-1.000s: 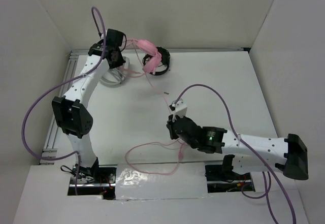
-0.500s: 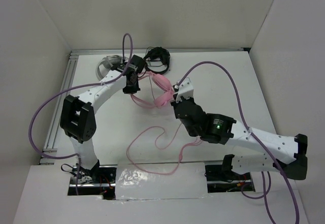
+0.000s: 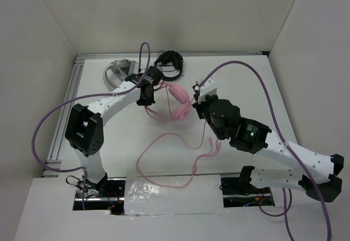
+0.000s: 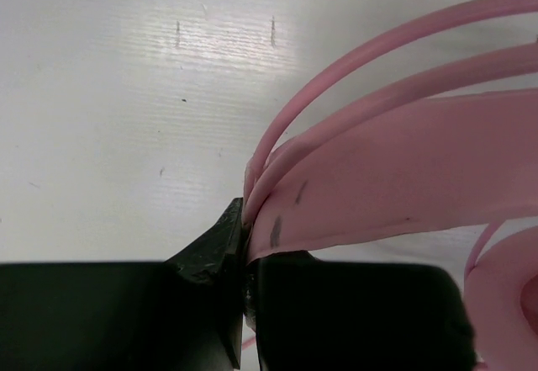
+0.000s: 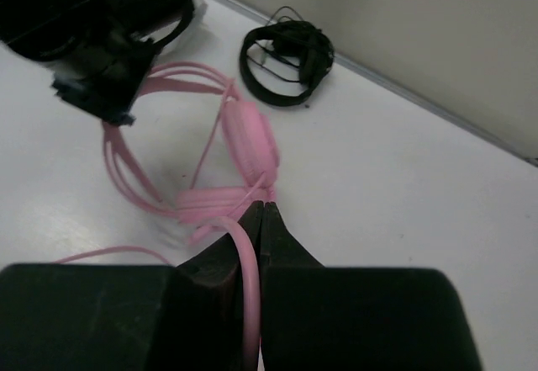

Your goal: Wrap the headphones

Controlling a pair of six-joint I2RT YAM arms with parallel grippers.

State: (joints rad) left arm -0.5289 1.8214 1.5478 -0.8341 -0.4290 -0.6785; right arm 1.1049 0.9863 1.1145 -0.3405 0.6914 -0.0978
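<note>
The left arm [image 3: 109, 101] and right arm [image 3: 284, 152] are built of white shells joined by black joint housings, a lilac cable [image 3: 34, 137] is looped loosely along each, a green light [image 3: 251, 133] is lit on a black housing of the right arm, and blocky matte-black fingers [image 4: 353, 312] are fitted.

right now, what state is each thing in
pink headphones: held by the headband
cable: partly wound, rest loose on table
left gripper: shut on pink headphones
right gripper: shut on cable
black headphones: lying free
grey headphones: lying free
</note>
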